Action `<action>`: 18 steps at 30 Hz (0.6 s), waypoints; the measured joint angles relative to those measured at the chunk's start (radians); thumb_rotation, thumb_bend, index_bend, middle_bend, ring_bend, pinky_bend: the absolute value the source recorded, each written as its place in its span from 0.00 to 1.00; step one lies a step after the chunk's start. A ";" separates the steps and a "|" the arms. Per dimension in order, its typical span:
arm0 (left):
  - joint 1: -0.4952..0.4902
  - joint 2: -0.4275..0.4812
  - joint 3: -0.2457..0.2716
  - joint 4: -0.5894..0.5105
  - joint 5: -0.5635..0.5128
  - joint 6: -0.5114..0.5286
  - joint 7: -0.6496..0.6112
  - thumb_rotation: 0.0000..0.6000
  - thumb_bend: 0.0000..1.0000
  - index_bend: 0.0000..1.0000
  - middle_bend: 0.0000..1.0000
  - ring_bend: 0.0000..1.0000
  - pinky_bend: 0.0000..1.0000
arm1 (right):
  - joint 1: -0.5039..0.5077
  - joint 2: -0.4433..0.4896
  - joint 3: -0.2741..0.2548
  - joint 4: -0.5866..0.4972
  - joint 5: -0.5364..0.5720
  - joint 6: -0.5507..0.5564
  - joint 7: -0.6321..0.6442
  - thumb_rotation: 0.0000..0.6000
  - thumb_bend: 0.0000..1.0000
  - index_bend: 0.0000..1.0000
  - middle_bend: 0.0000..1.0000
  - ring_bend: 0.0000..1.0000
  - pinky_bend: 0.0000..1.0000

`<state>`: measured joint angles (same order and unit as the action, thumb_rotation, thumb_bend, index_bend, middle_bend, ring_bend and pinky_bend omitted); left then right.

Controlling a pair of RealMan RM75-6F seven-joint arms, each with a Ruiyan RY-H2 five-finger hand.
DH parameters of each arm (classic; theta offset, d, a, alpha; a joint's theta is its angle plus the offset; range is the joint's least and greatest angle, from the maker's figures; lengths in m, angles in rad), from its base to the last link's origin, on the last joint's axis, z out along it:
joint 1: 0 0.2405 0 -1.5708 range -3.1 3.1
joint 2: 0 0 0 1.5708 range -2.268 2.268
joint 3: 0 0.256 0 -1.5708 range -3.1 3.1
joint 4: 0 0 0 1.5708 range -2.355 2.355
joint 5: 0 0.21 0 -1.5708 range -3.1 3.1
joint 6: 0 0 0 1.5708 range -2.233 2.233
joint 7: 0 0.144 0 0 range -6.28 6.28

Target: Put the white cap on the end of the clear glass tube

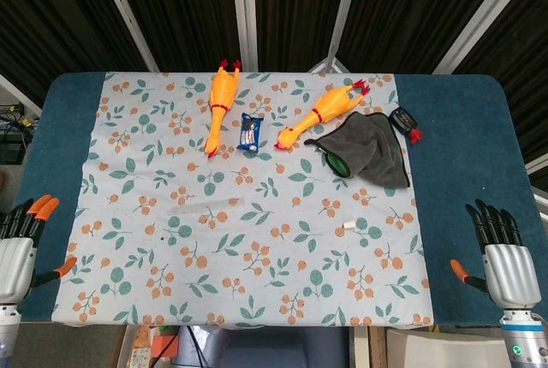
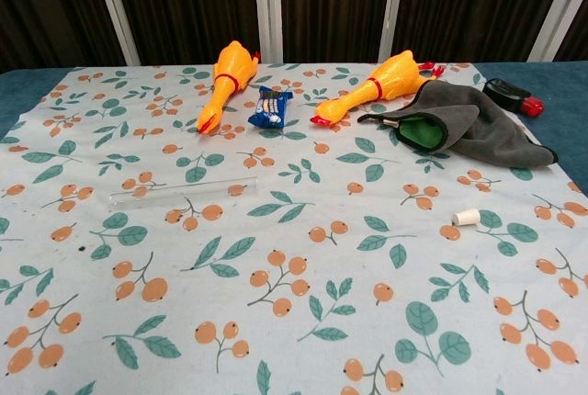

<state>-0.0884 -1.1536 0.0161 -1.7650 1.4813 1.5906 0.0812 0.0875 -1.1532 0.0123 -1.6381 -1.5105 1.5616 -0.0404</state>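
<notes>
A dark blue desk (image 1: 462, 128) carries a white cloth (image 1: 257, 282) printed with teal leaves and orange berries. On it lie two yellow-orange rubber chickens (image 1: 219, 103) (image 1: 324, 111) with red combs, a small blue-and-white snack packet (image 1: 251, 131), a charcoal grey folded towel (image 1: 372, 150) showing a green patch (image 2: 424, 131), a small black object with a red end (image 1: 404, 121), a clear glass tube (image 2: 182, 192) and a small white cap (image 2: 465, 217). The left hand (image 1: 19, 252) has a silver-white palm with orange-tipped fingers (image 1: 41, 207); the right hand (image 1: 505, 261) is silver-white with black fingers (image 1: 492, 218) and an orange-tipped thumb. Dark panels with pale frames stand behind.
</notes>
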 measured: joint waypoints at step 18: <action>-0.083 -0.046 -0.092 -0.118 -0.130 -0.138 0.146 1.00 0.23 0.14 0.11 0.00 0.00 | 0.007 -0.020 0.019 -0.001 0.000 -0.040 -0.001 1.00 0.26 0.00 0.00 0.00 0.00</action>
<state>-0.1714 -1.2001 -0.0764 -1.8831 1.3512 1.4530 0.2277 0.0945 -1.1734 0.0317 -1.6387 -1.5105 1.5212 -0.0413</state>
